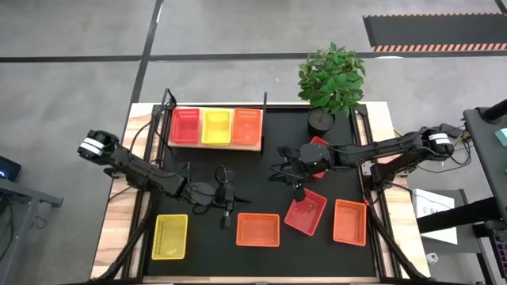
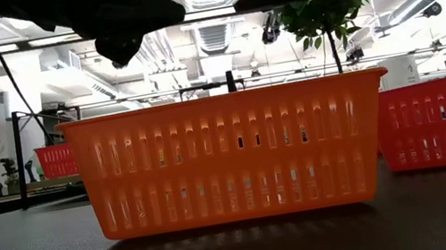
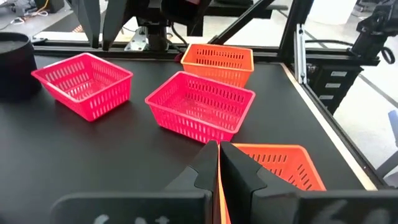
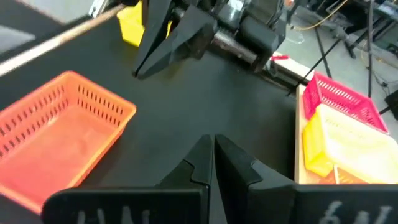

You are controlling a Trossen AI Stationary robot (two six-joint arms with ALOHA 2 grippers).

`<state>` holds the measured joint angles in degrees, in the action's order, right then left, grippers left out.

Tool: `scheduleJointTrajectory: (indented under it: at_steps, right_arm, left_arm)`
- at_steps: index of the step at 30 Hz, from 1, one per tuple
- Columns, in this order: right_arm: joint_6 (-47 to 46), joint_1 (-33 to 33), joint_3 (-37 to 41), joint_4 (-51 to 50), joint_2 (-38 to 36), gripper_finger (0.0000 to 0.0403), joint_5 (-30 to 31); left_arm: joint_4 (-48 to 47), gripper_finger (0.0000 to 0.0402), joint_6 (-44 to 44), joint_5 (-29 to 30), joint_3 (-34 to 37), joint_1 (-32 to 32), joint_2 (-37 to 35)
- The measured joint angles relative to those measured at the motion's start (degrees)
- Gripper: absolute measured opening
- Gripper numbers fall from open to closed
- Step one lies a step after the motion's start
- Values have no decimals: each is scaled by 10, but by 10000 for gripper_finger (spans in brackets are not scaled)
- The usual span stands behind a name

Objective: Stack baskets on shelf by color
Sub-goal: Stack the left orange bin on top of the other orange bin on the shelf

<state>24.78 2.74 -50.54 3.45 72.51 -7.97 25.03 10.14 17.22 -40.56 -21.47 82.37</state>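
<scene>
Now | black mat (image 1: 261, 170) on wooden table (image 1: 115, 229) | grey floor (image 1: 71, 87)

Both arms are dark, jointed, pretty skinny, each with a pale grey-white collar at the shoulder end and thin black cables looping alongside. The left gripper (image 1: 227, 195) and right gripper (image 1: 298, 192) have matte black, wedge-shaped fingers (image 3: 239, 171) tapering to a point.

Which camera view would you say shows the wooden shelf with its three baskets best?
The high view: the whole shelf shows, holding red, yellow and orange baskets side by side. The right wrist view catches one end; the low view hides it behind an orange basket; the left wrist view misses it.
</scene>
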Motion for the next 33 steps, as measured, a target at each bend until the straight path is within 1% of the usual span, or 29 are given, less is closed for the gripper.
scheduleJointTrajectory:
  at_steps: [5,13,24,28,33]
  right_arm:
    - [-6,0,0,11,0,9,0]
    - [15,0,0,43,0,9,0]
    - [13,0,0,41,0,10,0]
    - [6,0,0,41,0,27,0]
    - [-23,5,-4,41,0,71,1]
  left_arm:
    - [0,0,-1,0,0,0,0]
    - [0,0,-19,0,0,0,0]
    - [0,0,-18,0,0,0,0]
    - [0,0,-19,0,0,0,0]
    - [-5,0,-20,0,0,0,-5]
